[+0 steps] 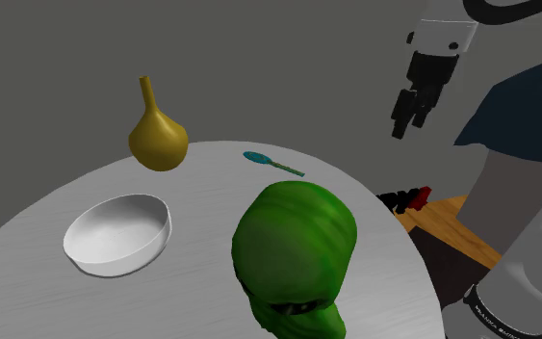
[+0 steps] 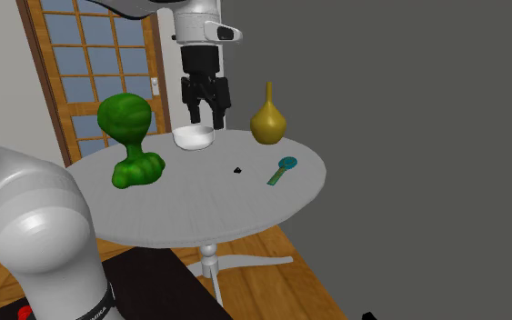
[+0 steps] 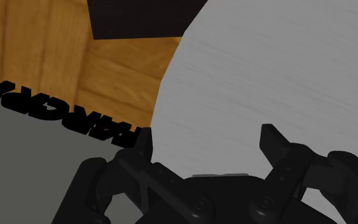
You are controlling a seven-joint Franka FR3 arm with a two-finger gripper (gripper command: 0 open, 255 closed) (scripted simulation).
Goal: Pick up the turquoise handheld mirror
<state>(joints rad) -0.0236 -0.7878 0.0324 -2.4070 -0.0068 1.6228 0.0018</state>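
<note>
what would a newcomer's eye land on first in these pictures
The big glossy green alien-like head figure dominates the near side of the round grey table in the shoulder view. To its left sits a white bowl, with a mustard-yellow gourd-shaped vase behind and a small turquoise handheld mirror lying near the far edge. The black two-finger gripper hangs open, high over the table's rim at that view's right.

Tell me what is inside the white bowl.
Inside the white bowl nothing shows, just bare white surface. Its near wall hides a strip of the inside in the shoulder view.
</note>
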